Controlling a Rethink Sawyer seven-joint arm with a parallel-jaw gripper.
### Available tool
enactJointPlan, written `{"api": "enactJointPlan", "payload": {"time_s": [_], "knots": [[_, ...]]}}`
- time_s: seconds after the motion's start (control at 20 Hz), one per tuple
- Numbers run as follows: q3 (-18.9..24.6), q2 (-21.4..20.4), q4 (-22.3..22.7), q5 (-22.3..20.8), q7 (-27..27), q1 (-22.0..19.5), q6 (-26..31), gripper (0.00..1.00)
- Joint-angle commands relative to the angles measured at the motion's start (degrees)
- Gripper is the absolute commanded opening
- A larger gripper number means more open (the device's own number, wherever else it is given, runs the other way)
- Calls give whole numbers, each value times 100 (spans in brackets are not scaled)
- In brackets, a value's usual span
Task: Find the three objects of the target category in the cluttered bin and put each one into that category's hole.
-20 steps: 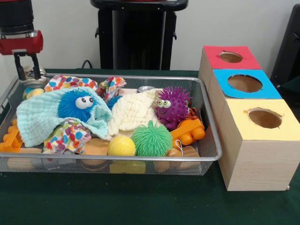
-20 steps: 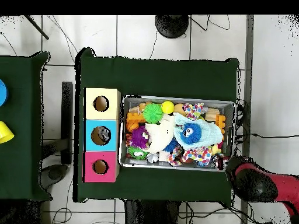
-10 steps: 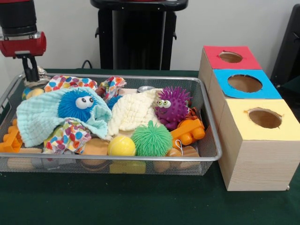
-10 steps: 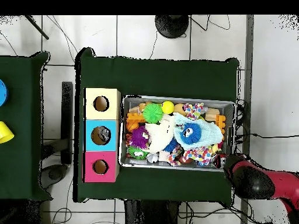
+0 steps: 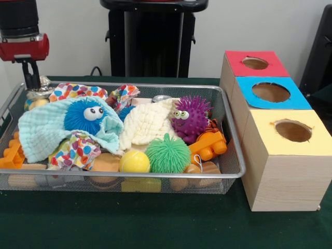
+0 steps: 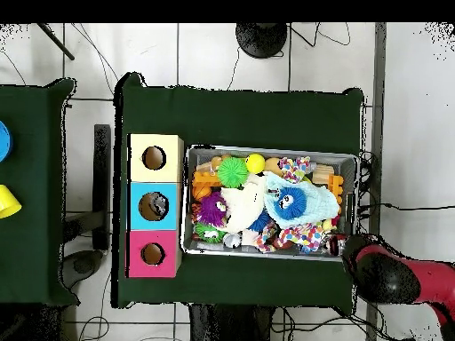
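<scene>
A wire mesh bin [image 5: 155,85] holds a jumble of toys and cloths. My gripper [image 5: 31,83] hangs over the bin's far left corner, fingers pressed together, tips sunk in a silvery crumpled object [image 5: 39,93]. In the overhead view the red and black arm [image 6: 384,275] covers that corner of the bin [image 6: 267,149]. Three hole boxes stand right of the bin: red [image 5: 270,70], blue [image 5: 295,101], yellow [image 5: 311,148]. Something dark shows inside the blue box's hole [image 6: 153,207].
In the bin lie a blue fuzzy ball with eyes [image 5: 85,115], a purple spiky toy [image 5: 191,116], a green spiky ball [image 5: 167,154], a yellow ball [image 5: 135,162], orange blocks [image 5: 208,145], teal [image 5: 44,132], cream [image 5: 145,124] and dotted [image 5: 72,92] cloths, and wooden pieces underneath.
The fingers stood apart over the silvery object a second ago and have shut on it. The gripper has since shifted slightly left.
</scene>
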Motion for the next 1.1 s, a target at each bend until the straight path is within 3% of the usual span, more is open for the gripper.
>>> {"api": "enactJointPlan", "payload": {"time_s": [0.05, 0.55, 0.6, 1.1], "knots": [[143, -416, 113, 151, -1092, 138, 578, 0], [145, -554, 110, 249, -1181, 166, 624, 0], [120, -574, 93, 231, -1174, 181, 610, 100], [151, -520, 62, 147, -1196, 163, 451, 100]]}}
